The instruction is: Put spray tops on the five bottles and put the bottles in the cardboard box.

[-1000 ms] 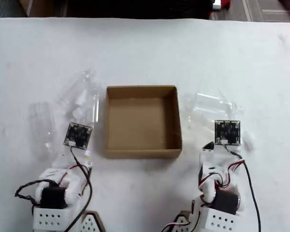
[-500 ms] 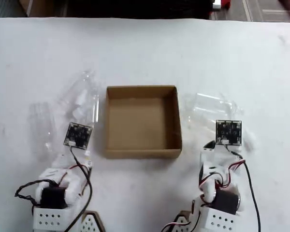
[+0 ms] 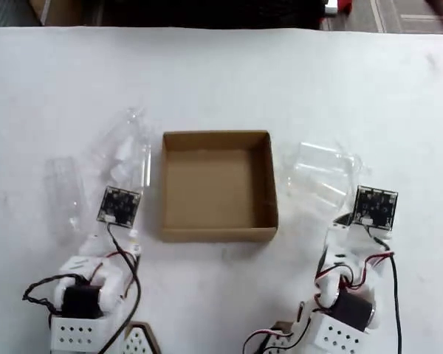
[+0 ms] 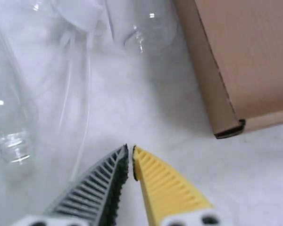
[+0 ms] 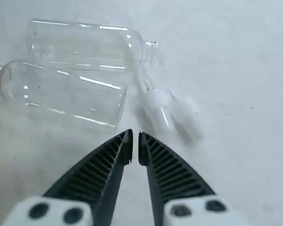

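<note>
Here is the white counter (image 3: 229, 81), and in the middle of it sits the cardboard box (image 3: 218, 234), open at the top with its brown floor showing. The left arm (image 3: 88, 287) sits at the near edge, to the left of the box. The right arm (image 3: 347, 295) sits at the near edge on the other side.

The left jaws, one grey and one yellow, are drawn together with barely a sliver between the tips, and they hover just above the counter. Just beside them is a corner of the cardboard box (image 4: 236, 70). Ahead lies a clear bottle (image 4: 12, 136) on its side with its open neck toward the camera. A second bottle (image 4: 148, 28) lies close to the box wall. Between the two is a white spray top (image 4: 80, 9), its thin tube trailing across the counter. From above, this group of bottles (image 3: 125, 151) spreads out along the box's left side.

The right jaws, both black, are closed up too, with only a hairline gap and no grip on anything. Ahead of them two clear bottles lie side by side, touching, a far bottle (image 5: 85, 44) and a near bottle (image 5: 61, 94). Two white spray tops (image 5: 155, 110) lie loose on the counter just beside the bottles and close in front of the jaw tips. From above, that pair of bottles (image 3: 321, 173) lies right of the box, near it but apart from it.
</note>
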### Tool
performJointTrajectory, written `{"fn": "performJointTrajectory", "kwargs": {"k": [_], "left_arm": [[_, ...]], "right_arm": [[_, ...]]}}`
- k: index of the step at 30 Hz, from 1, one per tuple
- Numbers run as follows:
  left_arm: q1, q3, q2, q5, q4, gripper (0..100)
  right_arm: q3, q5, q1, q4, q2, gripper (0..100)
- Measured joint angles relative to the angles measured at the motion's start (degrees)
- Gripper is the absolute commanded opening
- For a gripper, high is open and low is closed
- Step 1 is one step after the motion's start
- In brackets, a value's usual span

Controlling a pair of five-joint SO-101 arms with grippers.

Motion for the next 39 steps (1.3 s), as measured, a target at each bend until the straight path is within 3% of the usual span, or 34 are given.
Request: {"fn": "performJointTrajectory", "kwargs": {"k": [17, 27, 32, 39], "left_arm": [[0.00, 0.00, 0.00, 0.00, 0.00, 2], [0.00, 0.00, 0.00, 0.00, 0.00, 2], [0.00, 0.00, 0.00, 0.00, 0.00, 2], [0.00, 0.00, 0.00, 0.00, 0.00, 2]], "right_arm": [[1.85, -0.09, -0.70, -8.18, 0.00, 2.2], [-15.56, -0.18, -9.32, -1.14, 0.00, 2.2], [-24.26, -0.35, -13.45, -0.53, 8.79, 2.2], [-43.69, -8.79, -13.36, -0.53, 35.16, 2.2]]}}
